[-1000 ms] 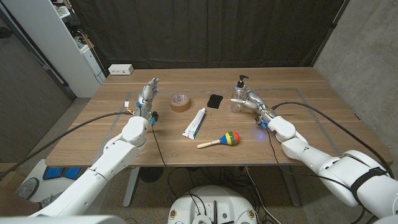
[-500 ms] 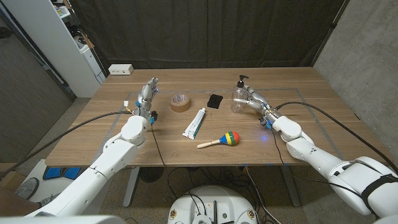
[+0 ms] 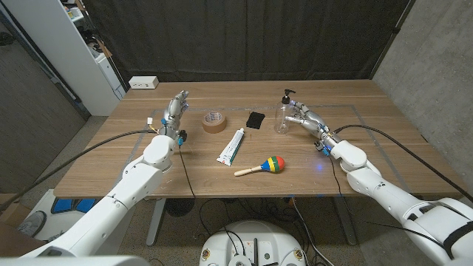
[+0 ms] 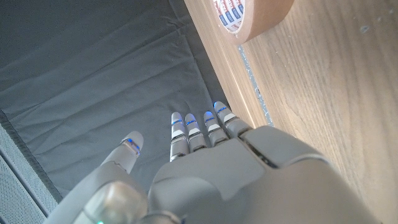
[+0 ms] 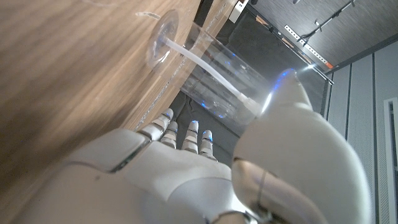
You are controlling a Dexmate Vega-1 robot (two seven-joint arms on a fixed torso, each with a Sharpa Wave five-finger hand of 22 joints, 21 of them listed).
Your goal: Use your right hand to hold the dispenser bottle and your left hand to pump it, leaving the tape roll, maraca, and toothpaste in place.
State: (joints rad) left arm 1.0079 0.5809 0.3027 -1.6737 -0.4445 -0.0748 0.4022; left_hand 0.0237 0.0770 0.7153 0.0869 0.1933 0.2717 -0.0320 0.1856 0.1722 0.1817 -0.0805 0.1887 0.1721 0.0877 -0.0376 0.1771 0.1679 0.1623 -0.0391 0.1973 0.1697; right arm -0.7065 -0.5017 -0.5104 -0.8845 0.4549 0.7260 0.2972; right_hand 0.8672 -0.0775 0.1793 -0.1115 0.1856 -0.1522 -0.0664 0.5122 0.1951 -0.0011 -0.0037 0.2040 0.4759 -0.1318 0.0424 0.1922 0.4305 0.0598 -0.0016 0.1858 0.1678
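Observation:
The clear dispenser bottle with a black pump stands upright at the back right of the table. My right hand is against its right side with fingers stretched out. In the right wrist view the bottle sits between the thumb and fingers of that hand, and no closed grip shows. At the back left my left hand is held edge-on above the table, fingers straight, holding nothing. To its right lies the tan tape roll. The white toothpaste tube and the colourful maraca lie mid-table.
A small black flat object lies between the tape roll and the bottle. A white box sits at the table's back left corner. Black cables run along both arms. A white cabinet stands off the table's left side.
My right forearm has swung outward to the right and the hand has turned at the bottle. The left hand and the objects on the table have stayed put.

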